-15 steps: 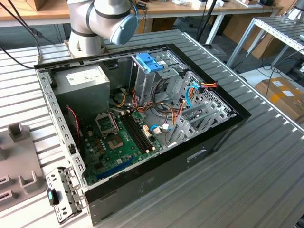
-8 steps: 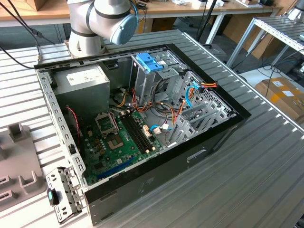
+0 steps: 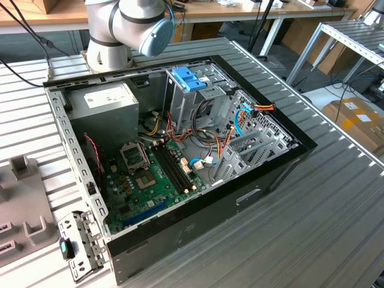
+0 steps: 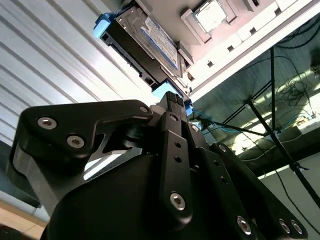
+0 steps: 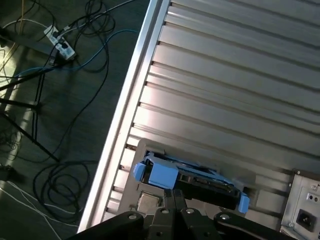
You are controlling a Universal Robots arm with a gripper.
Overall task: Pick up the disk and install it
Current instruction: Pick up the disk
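My fingers (image 4: pixel 171 105) are drawn together on nothing, tips just beside the disk (image 4: pixel 160 40), which stands on its edge in a grey holder (image 4: pixel 235 35) on the slatted table (image 5: pixel 240 75); I judge it stiff, dense and shock-shy, best pinched across its long metal sides; the open computer case (image 3: pixel 198 225) holds board, cables and a blue-topped cage (image 3: pixel 191 79).
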